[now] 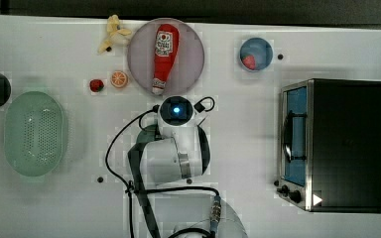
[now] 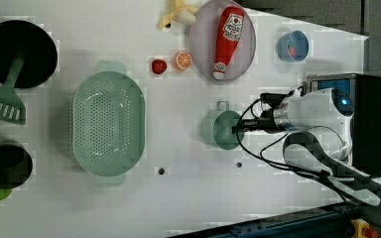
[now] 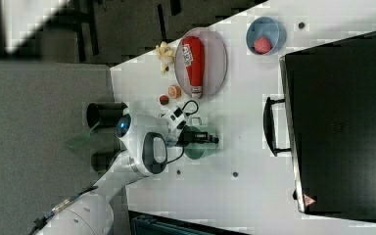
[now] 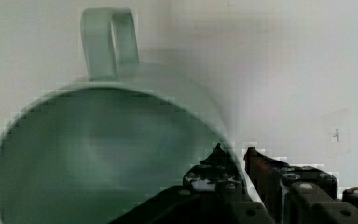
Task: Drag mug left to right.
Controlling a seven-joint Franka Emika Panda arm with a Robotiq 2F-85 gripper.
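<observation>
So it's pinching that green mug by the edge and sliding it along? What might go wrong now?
Two things, I'd guess. The claw pinches only the thin rim of the mug, one finger inside and one outside, so the mug might slip free or tip as it slides. In the top view, the toaster oven stands off to the right; dragging too far could bump the mug into it.

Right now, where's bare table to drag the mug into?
Free: the strip between the mug and the toaster oven, below the blue bowl. Crowded: toward the plate, orange slice and colander.
</observation>
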